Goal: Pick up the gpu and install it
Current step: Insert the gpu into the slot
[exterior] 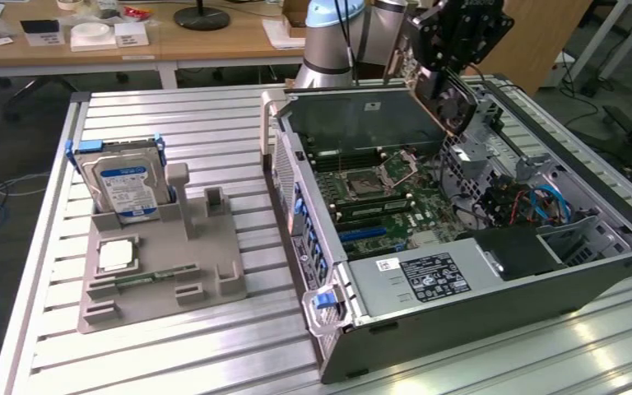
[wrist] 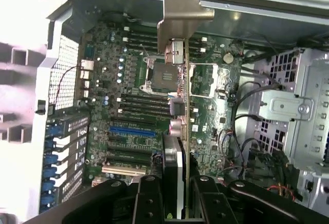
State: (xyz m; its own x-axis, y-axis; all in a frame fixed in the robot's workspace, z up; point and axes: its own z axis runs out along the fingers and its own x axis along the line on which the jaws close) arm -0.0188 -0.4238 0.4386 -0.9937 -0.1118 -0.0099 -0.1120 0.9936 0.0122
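The gripper (wrist: 177,185) is clamped on the gpu (wrist: 185,13), one finger on each face of the card, which the wrist view shows edge-on with its silvery bracket at the end away from the fingers. In the exterior view the gripper (exterior: 456,78) hangs over the far end of the open case (exterior: 579,288) with the gpu (exterior: 454,105) pointing down into it, above the motherboard (exterior: 388,193) and not seated in any slot. In the wrist view the card's edge crosses the cpu socket (wrist: 159,75), and the blue slot (wrist: 131,130) lies bare just beside it. The power supply (exterior: 426,276) fills the near end of the case. Well apart, toward the exterior view's left, a grey holder (exterior: 174,271) stands on the ribbed table (exterior: 184,354) with a hard drive (exterior: 124,185) upright in it.
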